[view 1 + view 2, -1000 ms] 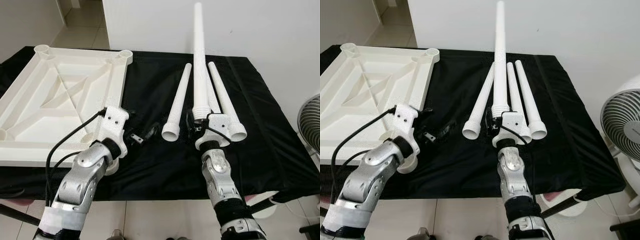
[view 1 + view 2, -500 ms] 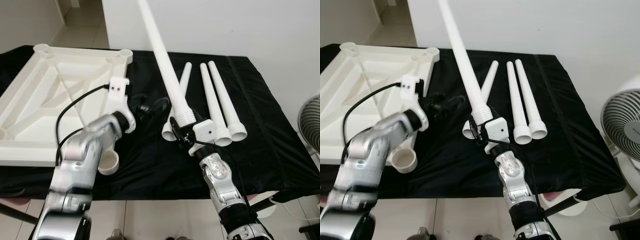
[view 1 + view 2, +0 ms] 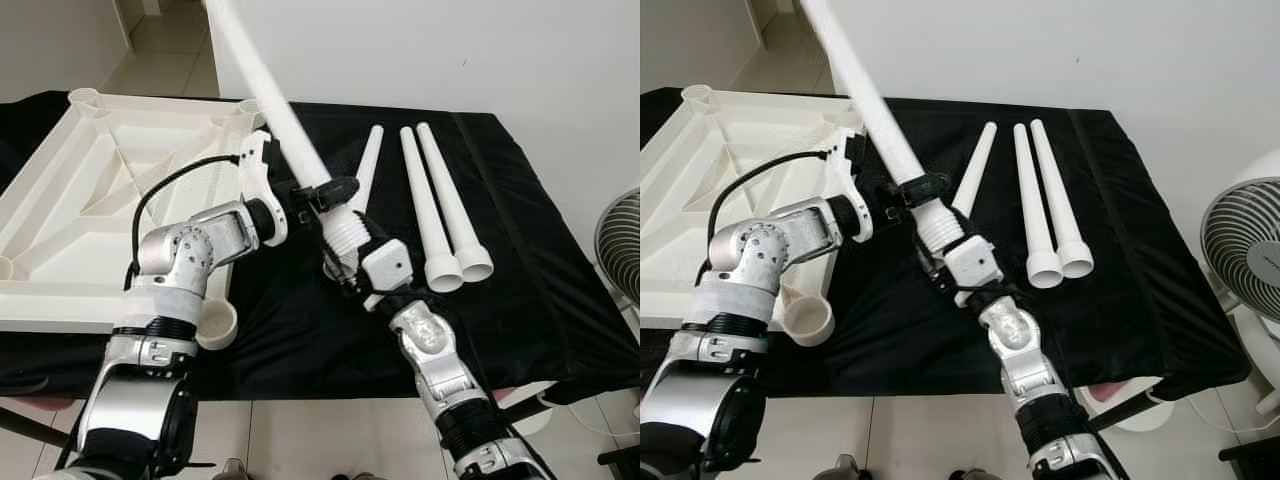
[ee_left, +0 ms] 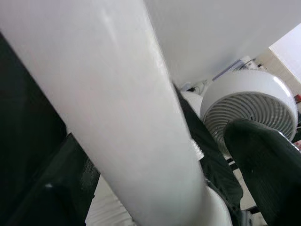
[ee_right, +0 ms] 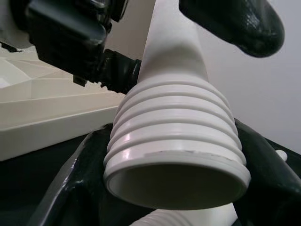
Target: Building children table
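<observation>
The white table top (image 3: 90,200) lies upside down on the left of the black-covered table. My right gripper (image 3: 345,252) is shut on the threaded end (image 5: 176,155) of a long white table leg (image 3: 270,95), held in the air and slanting up toward the far left. My left gripper (image 3: 318,190) reaches in from the left with its black fingers (image 4: 263,165) on either side of that leg, just above the thread. One finger lies against the leg and a gap shows beside the other. Three more legs (image 3: 428,200) lie side by side on the cloth.
A round corner socket (image 3: 215,325) of the table top sticks out at the table's front edge under my left arm. A white fan (image 3: 622,240) stands off the table's right side. A white wall runs behind the table.
My right gripper has swung the held leg from upright to leaning far left. My left arm rose from the front edge and brought its fingers around the leg.
</observation>
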Robot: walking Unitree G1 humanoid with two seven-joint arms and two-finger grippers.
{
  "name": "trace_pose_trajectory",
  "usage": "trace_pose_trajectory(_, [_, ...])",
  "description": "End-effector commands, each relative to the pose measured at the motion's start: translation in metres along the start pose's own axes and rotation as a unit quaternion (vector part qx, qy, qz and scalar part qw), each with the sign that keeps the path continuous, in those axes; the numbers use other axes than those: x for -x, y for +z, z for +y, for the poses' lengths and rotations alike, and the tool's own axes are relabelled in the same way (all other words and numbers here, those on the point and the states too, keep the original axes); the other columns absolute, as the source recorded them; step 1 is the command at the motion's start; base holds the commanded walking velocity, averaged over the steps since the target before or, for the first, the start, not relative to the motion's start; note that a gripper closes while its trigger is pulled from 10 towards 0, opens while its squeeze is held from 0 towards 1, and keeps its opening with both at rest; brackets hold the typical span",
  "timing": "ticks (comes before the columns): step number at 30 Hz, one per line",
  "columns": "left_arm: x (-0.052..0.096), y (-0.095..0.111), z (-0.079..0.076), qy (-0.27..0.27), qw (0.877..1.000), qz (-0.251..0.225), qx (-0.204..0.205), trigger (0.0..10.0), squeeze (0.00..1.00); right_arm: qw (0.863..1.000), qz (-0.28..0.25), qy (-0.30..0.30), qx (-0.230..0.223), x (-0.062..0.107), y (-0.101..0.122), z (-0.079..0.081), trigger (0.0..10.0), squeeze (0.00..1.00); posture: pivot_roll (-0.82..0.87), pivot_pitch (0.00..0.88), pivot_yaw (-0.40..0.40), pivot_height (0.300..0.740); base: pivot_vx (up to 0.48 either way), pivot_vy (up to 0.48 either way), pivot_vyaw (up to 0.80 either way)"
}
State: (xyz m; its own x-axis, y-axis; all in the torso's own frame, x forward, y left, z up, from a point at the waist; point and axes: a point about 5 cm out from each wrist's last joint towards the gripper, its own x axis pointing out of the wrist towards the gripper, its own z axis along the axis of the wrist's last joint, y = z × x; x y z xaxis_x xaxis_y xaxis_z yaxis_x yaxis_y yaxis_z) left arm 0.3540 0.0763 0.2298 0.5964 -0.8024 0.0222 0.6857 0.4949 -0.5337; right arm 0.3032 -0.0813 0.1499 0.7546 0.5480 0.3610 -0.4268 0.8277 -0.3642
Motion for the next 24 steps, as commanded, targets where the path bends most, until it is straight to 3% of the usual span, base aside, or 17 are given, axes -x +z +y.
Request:
trace_pose_trajectory(1, [-0.005, 0.006, -0.002, -0.047, 0.999, 0.01, -0.003, 10.0, 0.0, 1.0, -0.018, 0.011, 0.003, 0.001, 0.006, 0.006, 10.0, 0.0, 0.13, 0.051, -0.021, 0.74, 0.0, 0.0, 0.0])
trace_pose_trajectory(6, [-0.006, 0.018, 0.003, -0.028, 1.0, 0.001, 0.005, 10.0, 0.0, 1.0, -0.017, 0.018, 0.004, 0.004, 0.005, 0.01, 10.0, 0.0, 0.13, 0.051, -0.021, 0.74, 0.0, 0.0, 0.0])
trace_pose_trajectory(11, [-0.002, 0.051, 0.011, 0.011, 1.0, -0.028, -0.003, 10.0, 0.0, 1.0, -0.012, 0.022, 0.004, 0.012, 0.004, 0.015, 10.0, 0.0, 0.13, 0.053, -0.014, 0.74, 0.0, 0.0, 0.0])
trace_pose_trajectory(13, [0.0, 0.058, 0.012, 0.016, 0.999, -0.033, -0.004, 9.7, 0.0, 1.0, -0.012, 0.022, 0.005, 0.013, 0.003, 0.016, 10.0, 0.0, 0.13, 0.053, -0.014, 0.74, 0.0, 0.0, 0.0])
trace_pose_trajectory(14, [0.001, 0.062, 0.013, 0.019, 0.999, -0.035, -0.004, 8.7, 0.0, 1.0, -0.011, 0.021, 0.006, 0.013, 0.003, 0.016, 10.0, 0.0, 0.12, 0.054, -0.011, 0.74, 0.0, 0.0, 0.0])
trace_pose_trajectory(15, [0.001, 0.062, 0.013, 0.019, 0.999, -0.035, -0.004, 8.7, 0.0, 1.0, -0.011, 0.021, 0.006, 0.013, 0.003, 0.016, 10.0, 0.0, 0.12, 0.054, -0.011, 0.74, 0.0, 0.0, 0.0])
trace_pose_trajectory(16, [0.001, 0.065, 0.014, 0.023, 0.999, -0.036, -0.005, 9.7, 0.0, 1.0, -0.01, 0.021, 0.008, 0.014, 0.003, 0.016, 10.0, 0.0, 0.12, 0.054, -0.011, 0.74, 0.0, 0.0, 0.0])
trace_pose_trajectory(18, [0.002, 0.067, 0.014, 0.025, 0.999, -0.036, -0.006, 9.7, 0.0, 1.0, -0.01, 0.021, 0.009, 0.014, 0.003, 0.015, 10.0, 0.0, 0.12, 0.054, -0.01, 0.74, 0.0, 0.0, 0.0])
trace_pose_trajectory(19, [0.002, 0.071, 0.015, 0.028, 0.999, -0.04, -0.002, 6.9, 0.0, 1.0, -0.009, 0.021, 0.012, 0.014, 0.002, 0.015, 10.0, 0.0, 0.12, 0.055, -0.01, 0.74, 0.0, 0.0, 0.0])
trace_pose_trajectory(20, [0.002, 0.071, 0.015, 0.028, 0.999, -0.04, -0.002, 6.9, 0.0, 1.0, -0.009, 0.021, 0.012, 0.014, 0.002, 0.015, 10.0, 0.0, 0.12, 0.055, -0.01, 0.74, 0.0, 0.0, 0.0])
trace_pose_trajectory(21, [0.003, 0.074, 0.014, 0.028, 0.999, -0.045, -0.004, 0.9, 0.0, 1.0, -0.009, 0.02, 0.013, 0.014, 0.002, 0.014, 10.0, 0.0, 0.13, 0.055, -0.011, 0.74, 0.0, 0.0, 0.0])
trace_pose_trajectory(24, [0.003, 0.077, 0.014, 0.026, 0.998, -0.052, 0.004, 0.0, 0.0, 1.0, -0.008, 0.022, 0.016, 0.014, 0.002, 0.014, 10.0, 0.0, 0.13, 0.055, -0.012, 0.74, 0.0, 0.0, 0.0])
